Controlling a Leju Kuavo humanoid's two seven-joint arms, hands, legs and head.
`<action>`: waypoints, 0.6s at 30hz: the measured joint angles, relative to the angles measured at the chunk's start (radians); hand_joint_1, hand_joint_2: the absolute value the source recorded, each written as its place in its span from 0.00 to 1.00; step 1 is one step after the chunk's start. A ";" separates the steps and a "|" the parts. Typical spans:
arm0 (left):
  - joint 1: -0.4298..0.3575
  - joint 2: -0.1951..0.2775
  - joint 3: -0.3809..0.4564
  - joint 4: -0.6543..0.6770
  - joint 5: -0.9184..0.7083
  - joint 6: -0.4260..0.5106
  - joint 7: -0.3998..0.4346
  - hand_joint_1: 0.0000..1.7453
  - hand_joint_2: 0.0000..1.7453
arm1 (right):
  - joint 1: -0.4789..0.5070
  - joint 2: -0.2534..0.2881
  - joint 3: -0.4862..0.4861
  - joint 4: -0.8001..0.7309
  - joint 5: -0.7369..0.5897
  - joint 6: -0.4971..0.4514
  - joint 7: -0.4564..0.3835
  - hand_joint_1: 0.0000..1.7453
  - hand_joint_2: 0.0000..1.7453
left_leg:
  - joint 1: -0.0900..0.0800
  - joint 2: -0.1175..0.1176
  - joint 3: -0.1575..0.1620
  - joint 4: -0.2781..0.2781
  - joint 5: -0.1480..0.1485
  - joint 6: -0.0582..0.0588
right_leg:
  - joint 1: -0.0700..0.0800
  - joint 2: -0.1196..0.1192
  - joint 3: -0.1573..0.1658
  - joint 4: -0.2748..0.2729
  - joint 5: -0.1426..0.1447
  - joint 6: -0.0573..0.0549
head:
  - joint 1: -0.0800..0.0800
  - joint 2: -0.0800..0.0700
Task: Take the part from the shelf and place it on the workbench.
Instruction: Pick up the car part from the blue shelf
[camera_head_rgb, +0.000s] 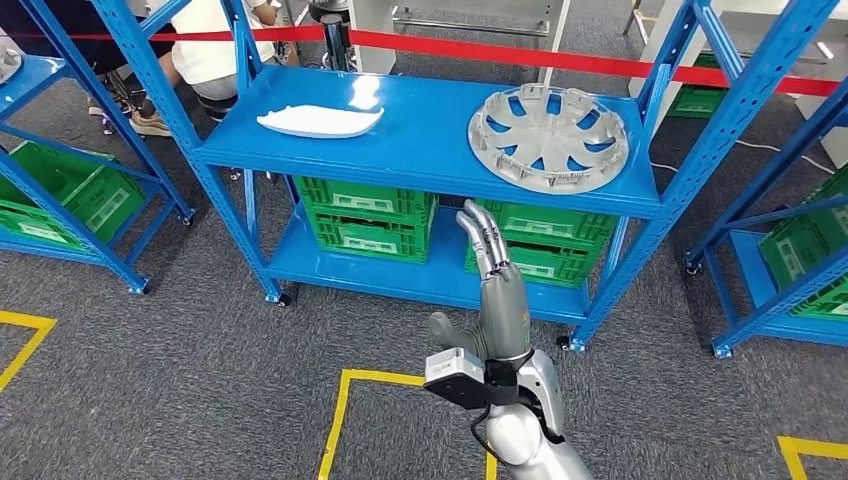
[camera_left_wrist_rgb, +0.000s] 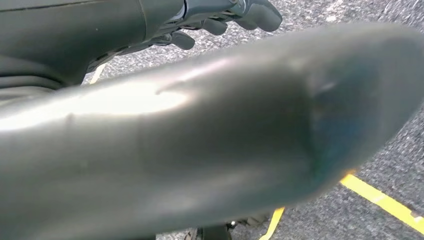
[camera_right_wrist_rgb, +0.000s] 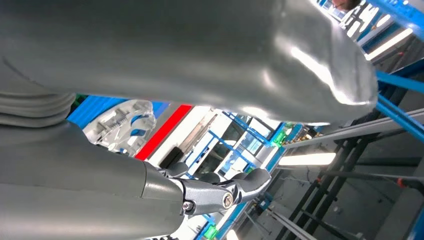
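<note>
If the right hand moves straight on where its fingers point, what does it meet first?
Probably the front edge of the blue shelf, just below the hubcap; the right hand holds nothing. Depth is unclear.

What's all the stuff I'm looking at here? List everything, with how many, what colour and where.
Shelf rack: three, blue, one central, one at each side.
Hubcap: one, silver, right on the central rack's top shelf.
Flat part: one, white, left on the same shelf.
Crates: several, green, on the lower shelves.
Barrier tape: one, red, behind the racks.
Floor lines: yellow, on grey carpet.
Person: one, white top, crouched behind the central rack.
Right hand: one, grey, raised before the central rack, fingers straight, holding nothing.
Left hand: one, dark, above the floor.
</note>
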 joint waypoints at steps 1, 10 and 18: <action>0.000 0.000 0.000 0.000 0.002 -0.003 -0.001 0.00 0.00 | 0.000 0.000 0.000 -0.003 0.001 0.001 0.001 0.00 0.00 | 0.001 0.001 0.001 0.002 -0.003 -0.006 | -0.002 0.000 0.004 -0.004 0.000 -0.006 | 0.000 0.000; 0.004 0.004 0.000 0.000 -0.002 -0.012 -0.004 0.00 0.00 | 0.013 0.001 -0.001 -0.018 0.009 0.006 0.016 0.00 0.00 | 0.009 0.012 -0.121 0.178 -0.007 -0.032 | -0.009 -0.002 0.051 -0.014 -0.028 -0.024 | -0.005 0.000; 0.001 0.004 0.000 0.000 -0.015 -0.021 -0.005 0.00 0.00 | 0.018 0.001 -0.001 -0.038 0.014 0.008 0.018 0.00 0.00 | 0.006 0.012 -0.039 0.004 0.037 0.020 | -0.005 -0.001 0.045 0.029 -0.074 0.021 | -0.002 0.000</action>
